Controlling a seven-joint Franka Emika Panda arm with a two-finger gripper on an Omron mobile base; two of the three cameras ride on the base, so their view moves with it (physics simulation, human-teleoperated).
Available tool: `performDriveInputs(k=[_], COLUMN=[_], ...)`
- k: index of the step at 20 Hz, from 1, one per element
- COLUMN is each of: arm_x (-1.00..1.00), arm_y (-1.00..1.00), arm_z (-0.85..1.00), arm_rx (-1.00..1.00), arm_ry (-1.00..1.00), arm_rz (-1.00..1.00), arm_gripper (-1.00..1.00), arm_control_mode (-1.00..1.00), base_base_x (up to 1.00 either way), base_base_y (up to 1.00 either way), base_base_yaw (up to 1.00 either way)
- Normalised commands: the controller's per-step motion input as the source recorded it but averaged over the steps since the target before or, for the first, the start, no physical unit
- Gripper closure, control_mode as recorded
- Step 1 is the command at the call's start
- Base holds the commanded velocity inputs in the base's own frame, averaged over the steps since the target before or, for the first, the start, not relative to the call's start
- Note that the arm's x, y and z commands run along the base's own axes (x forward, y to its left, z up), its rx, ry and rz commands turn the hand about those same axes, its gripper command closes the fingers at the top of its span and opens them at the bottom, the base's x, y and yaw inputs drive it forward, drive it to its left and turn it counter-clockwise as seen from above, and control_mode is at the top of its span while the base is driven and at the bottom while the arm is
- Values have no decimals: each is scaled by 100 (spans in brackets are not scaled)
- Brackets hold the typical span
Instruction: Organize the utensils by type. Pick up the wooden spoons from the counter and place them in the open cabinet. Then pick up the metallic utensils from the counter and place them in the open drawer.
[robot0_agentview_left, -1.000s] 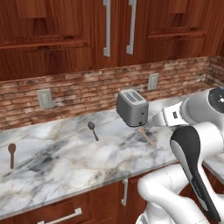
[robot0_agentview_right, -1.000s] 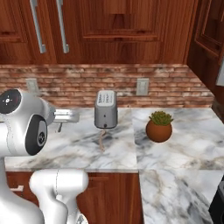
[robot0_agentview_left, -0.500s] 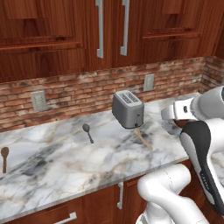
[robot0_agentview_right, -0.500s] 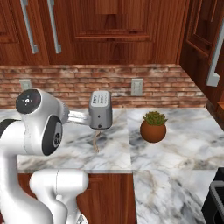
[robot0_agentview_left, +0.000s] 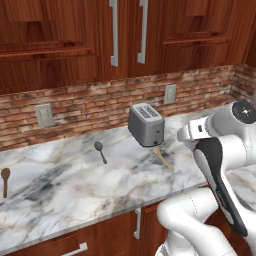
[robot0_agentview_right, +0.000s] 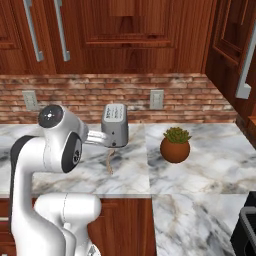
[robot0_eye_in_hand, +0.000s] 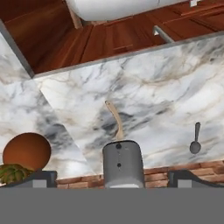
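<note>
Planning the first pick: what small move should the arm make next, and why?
Probably lower the open gripper toward the tan spoon lying just in front of the toaster. All three spoons lie untouched on the counter, and this one is nearest.

Counter (robot0_agentview_left: 75, 195): dark spoon (robot0_agentview_left: 5, 180), metal spoon (robot0_agentview_left: 100, 151), toaster (robot0_agentview_left: 146, 125).
</note>
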Motion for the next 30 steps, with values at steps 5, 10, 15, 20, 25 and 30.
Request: performDriveInputs(k=[5,10,15,20,25,30], arm_x=[35,23,13,19,35,56], arm_y=[6,0,18,30,-7,-3], arm_z=[-56,-53,-42,-32,-9,-14], arm_rx=[-8,0,0,0,0,0], arm_ry=[20,9,4,0,0,8], arm_rz=[10,21,19,2,-1,0], arm_gripper=[-100,-100,-100,-100,-100,-100], arm_control_mode=[-100,-100,-100,-100,-100,-100], base_base_x=[0,0,0,0,0,0], base_base_y=[0,0,0,0,0,0], base_base_yaw=[0,0,0,0,0,0])
